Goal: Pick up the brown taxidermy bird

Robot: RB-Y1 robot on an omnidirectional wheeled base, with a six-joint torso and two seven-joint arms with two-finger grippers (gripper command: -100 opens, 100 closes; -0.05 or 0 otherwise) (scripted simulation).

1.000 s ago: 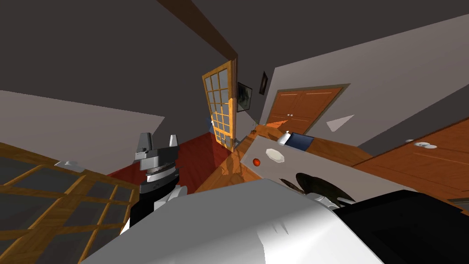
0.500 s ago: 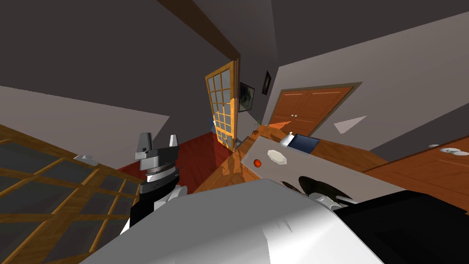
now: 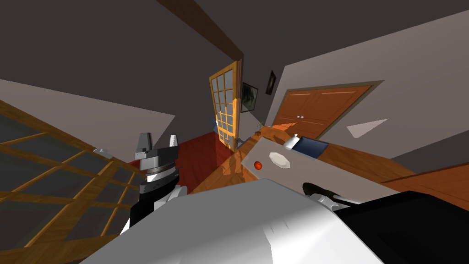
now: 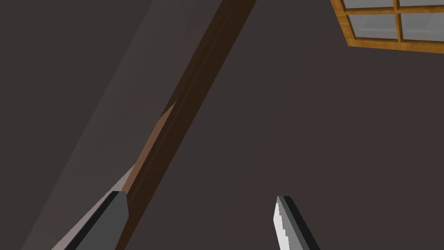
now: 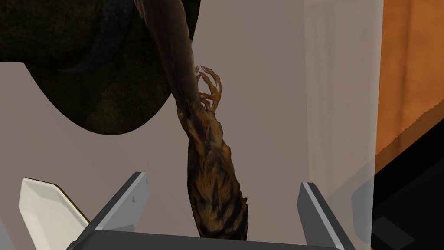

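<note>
Right gripper [image 5: 221, 179] stands wide, both blades apart and touching nothing, straddling the brown taxidermy bird [image 5: 214, 191]. The bird lies flat on the light grey table [image 5: 269, 87], at the robot's end of it and near the long edge that borders the wooden floor [image 5: 407, 65]. Its long axis runs straight away from the gripper's body, between the blades, roughly parallel to that table edge. The broad, striped feathered end is nearest the gripper. The body narrows toward a dark round object [image 5: 99, 78], which it reaches or overlaps; cannot tell which. Curled orange claws [image 5: 210, 89] stick out on the side toward the table edge. Which end is the head: cannot tell. Judgement: the step in hand is the final approach before closing. To do it well, set the blades across the short axis, go lower so they flank the thick feathered part, centre on it, then close gently, clear of the claws. White plate [image 5: 47, 208] lies just beside one blade, a likely snag. Left gripper [image 3: 160, 137] is raised at the robot's left, blades apart, empty.
</note>
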